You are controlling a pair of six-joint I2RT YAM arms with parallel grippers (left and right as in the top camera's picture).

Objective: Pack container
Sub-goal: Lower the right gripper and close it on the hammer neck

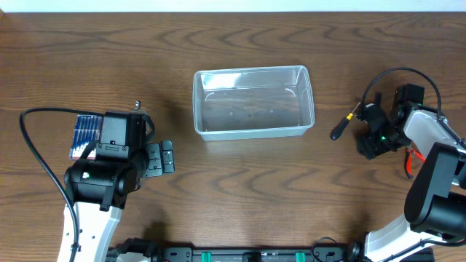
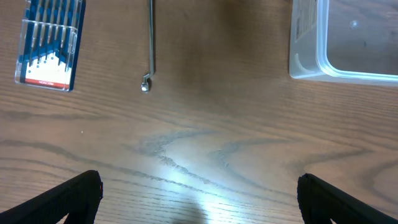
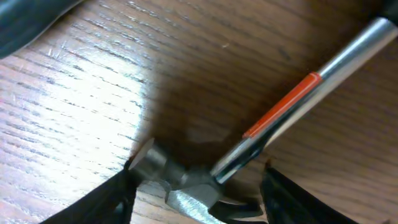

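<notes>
Two grippers, one container and four loose tools were listed on a brown wood-grain table (image 1: pixel 233 204).

1. Container (image 1: pixel 252 102): clear plastic tub, rectangular, with rounded corners and a rim. It was found upright at the middle of the table, toward the far side.

2. Left gripper (image 1: pixel 161 156): the jaws were spread wide and nothing was held between them. It was placed to the near left of the container, well apart from it.

3. Right gripper (image 3: pixel 199 190): the jaws were partly apart, one on either side of a hammer's head. The finger (image 3: pixel 115 196) at the left of the wrist view was seen against the striking face. Contact by the other finger could not be told, so no firm hold was noted.

4. Hammer (image 3: pixel 261 134): chrome shaft with an orange band, laid flat on the table.

5. Blue pack of tools (image 2: pixel 48 43): flat, placed at the left of the table.

6. Slim metal tool (image 2: pixel 150 43): laid beside the pack, apart from it.

7. Black-handled tool (image 1: pixel 341 128): laid between the container and the right gripper; it was seen to be a screwdriver.
</notes>
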